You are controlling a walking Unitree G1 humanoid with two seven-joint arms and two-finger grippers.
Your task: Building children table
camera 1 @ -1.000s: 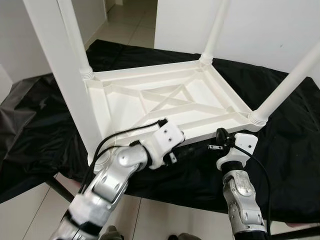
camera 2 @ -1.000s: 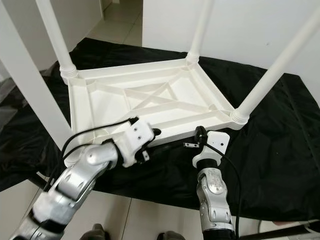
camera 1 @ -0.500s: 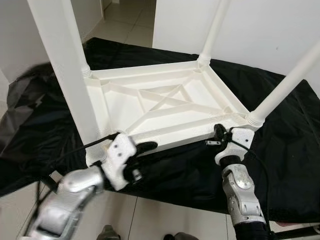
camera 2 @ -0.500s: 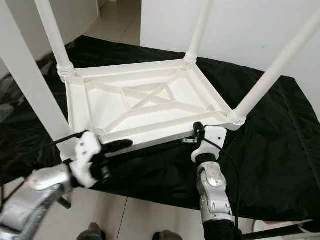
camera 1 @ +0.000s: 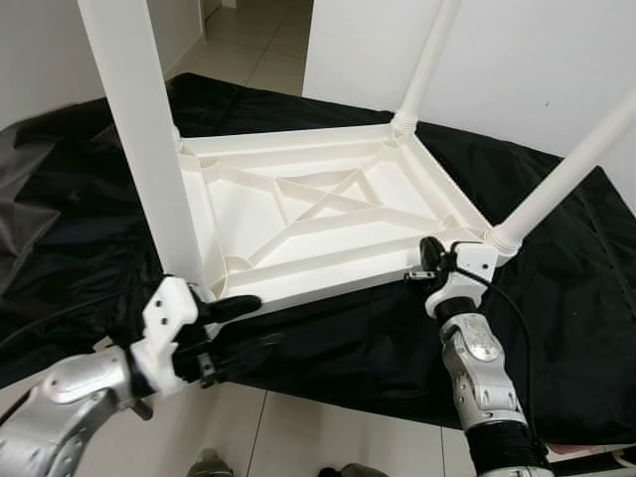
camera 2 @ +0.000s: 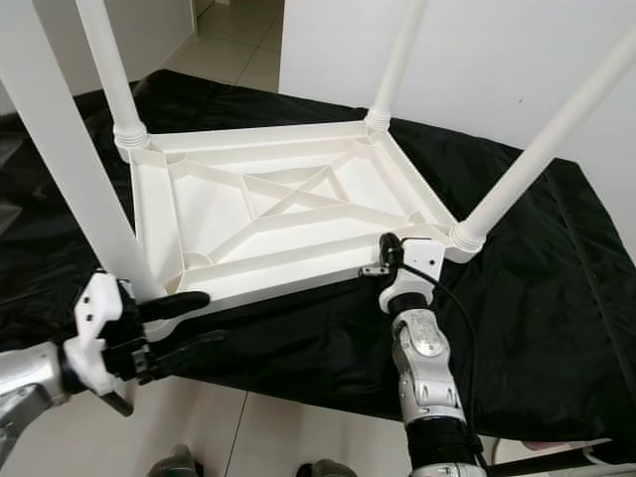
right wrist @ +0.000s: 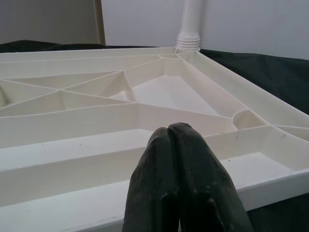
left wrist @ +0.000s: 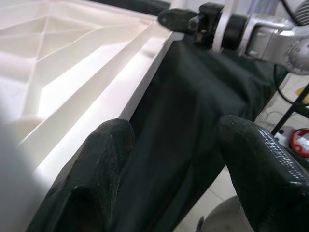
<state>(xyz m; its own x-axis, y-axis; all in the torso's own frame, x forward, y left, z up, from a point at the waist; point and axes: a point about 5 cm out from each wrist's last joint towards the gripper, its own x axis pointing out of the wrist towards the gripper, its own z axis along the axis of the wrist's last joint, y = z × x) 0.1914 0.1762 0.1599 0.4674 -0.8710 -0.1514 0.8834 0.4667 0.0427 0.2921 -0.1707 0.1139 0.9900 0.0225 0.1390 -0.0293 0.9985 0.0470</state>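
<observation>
Upturned white table (camera 1: 328, 214) sits frame-centre on black cloth (camera 1: 378, 338), legs up for fitting; left gripper (camera 1: 238, 323) spread empty at near edge, right gripper (right wrist: 179, 145) pinched closed, empty, over rim

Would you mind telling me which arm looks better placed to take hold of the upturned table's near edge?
Probably the left. Its tool is open, fingers by the near rim of the table beside the corner leg. The right tool is shut, resting at the rim.
</observation>
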